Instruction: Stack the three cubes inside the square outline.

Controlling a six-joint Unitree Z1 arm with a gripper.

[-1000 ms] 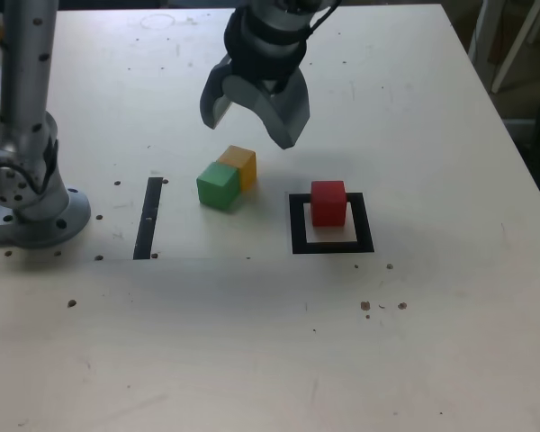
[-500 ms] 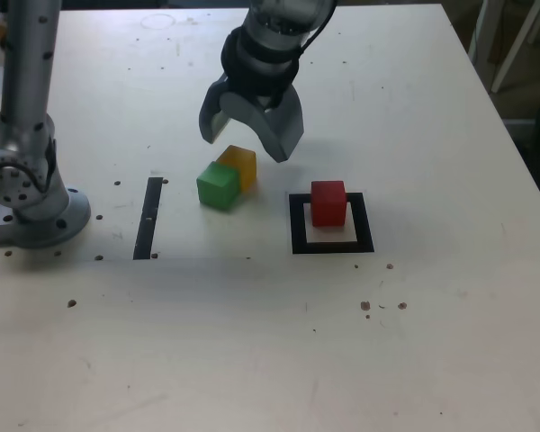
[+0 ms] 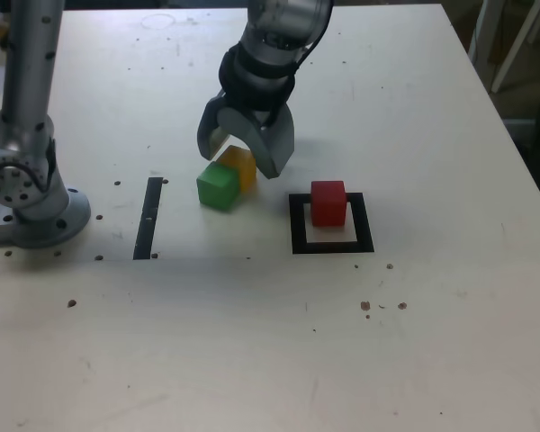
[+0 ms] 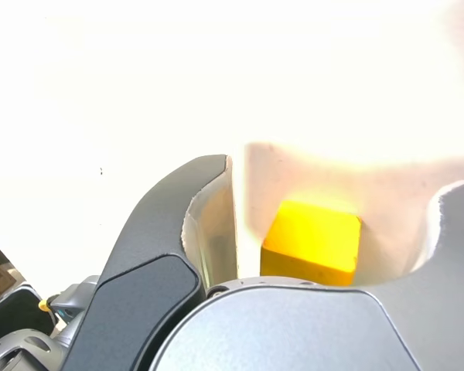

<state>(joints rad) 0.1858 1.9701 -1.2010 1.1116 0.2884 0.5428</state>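
Note:
In the exterior view the red cube [image 3: 328,202] sits inside the square outline [image 3: 296,225], toward its far side. The green cube [image 3: 218,187] and the yellow cube [image 3: 244,167] stand touching each other to the exterior view's left of the outline. My gripper [image 3: 239,162] is low over the yellow cube with one jaw on each side of it. In the wrist view the yellow cube [image 4: 312,241] lies between the jaws of the gripper [image 4: 336,182], with gaps showing on both sides. The jaws are open.
A narrow black strip [image 3: 148,218] lies on the table at the exterior view's left, near the arm's grey base [image 3: 31,211]. White furniture legs [image 3: 508,45] stand beyond the table's right edge. Small dark specks dot the tabletop.
The gripper has come down and slightly left until its jaws straddle the yellow cube, and the jaws have narrowed. The cubes have not moved.

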